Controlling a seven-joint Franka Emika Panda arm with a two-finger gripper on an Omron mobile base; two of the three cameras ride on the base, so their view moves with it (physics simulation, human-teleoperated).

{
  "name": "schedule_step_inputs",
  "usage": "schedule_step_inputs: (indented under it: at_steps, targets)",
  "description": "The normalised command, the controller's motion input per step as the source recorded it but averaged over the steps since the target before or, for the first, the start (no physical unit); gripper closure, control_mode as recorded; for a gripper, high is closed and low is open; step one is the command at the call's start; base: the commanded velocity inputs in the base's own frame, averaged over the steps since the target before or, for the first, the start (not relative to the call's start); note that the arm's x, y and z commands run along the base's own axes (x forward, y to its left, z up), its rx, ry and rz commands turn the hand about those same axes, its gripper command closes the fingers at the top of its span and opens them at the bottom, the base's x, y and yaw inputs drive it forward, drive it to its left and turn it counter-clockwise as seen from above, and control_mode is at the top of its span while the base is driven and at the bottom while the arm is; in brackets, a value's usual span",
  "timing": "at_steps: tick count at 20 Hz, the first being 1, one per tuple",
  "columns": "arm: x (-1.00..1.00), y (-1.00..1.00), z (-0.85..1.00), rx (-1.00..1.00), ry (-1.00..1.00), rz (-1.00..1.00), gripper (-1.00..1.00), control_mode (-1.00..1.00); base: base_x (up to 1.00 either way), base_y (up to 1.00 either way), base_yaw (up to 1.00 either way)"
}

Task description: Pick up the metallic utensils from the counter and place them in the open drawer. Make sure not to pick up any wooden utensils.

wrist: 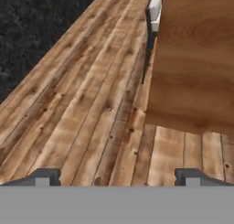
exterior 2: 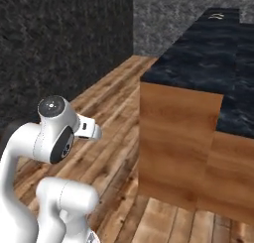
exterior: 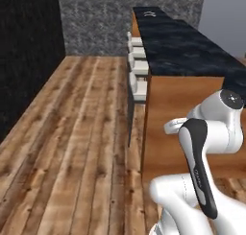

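Gripper point(wrist: 117, 176) hangs over bare wood plank floor point(wrist: 82, 104), jaws spread wide apart, nothing between them; 2 dark fingertips point(wrist: 43, 176) sit at bottom corners of hand view. Brown wood-grain end panel point(wrist: 196, 58) of the counter base stands just ahead and to the right of the fingertips in hand view.

Counter point(exterior: 182, 47), black marble w/ faint white veining, runs away from the arm toward the far grey wall point(exterior: 96, 18). At its far end, small pale streaks point(exterior: 150, 14) lie on the top, probably the utensils, but too small to tell metal from wood or count them. Same specks show in right base view point(exterior 2: 216, 17).

Row of pale stools point(exterior: 137, 61) stands along the counter's left side in left base view; 1 white seat back pokes into hand view near the panel edge. Arm folded low at the counter's near end, well apart from the utensil specks.
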Motion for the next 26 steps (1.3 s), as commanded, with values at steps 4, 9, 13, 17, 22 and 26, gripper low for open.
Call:
schedule_step_inputs:
  at_steps: [4, 9, 13, 17, 22, 26]
  targets:
    - [0.00, 0.00, 0.00, 0.00, 0.00, 0.00, -1.00, 1.00, 0.62, 1.00, -0.45]
    - [0.00, 0.00, 0.00, 0.00, 0.00, 0.00, -1.00, 1.00, 0.79, 1.00, -0.51]
    - [0.00, 0.00, 0.00, 0.00, 0.00, 0.00, -1.00, 1.00, 0.90, 1.00, -0.57]
    - [0.00, 0.00, 0.00, 0.00, 0.00, 0.00, -1.00, 1.00, 0.92, 1.00, -0.56]
    - [0.00, 0.00, 0.00, 0.00, 0.00, 0.00, -1.00, 1.00, 0.82, 1.00, -0.49]
    - [0.00, 0.00, 0.00, 0.00, 0.00, 0.00, -1.00, 1.00, 0.49, 1.00, -0.42]
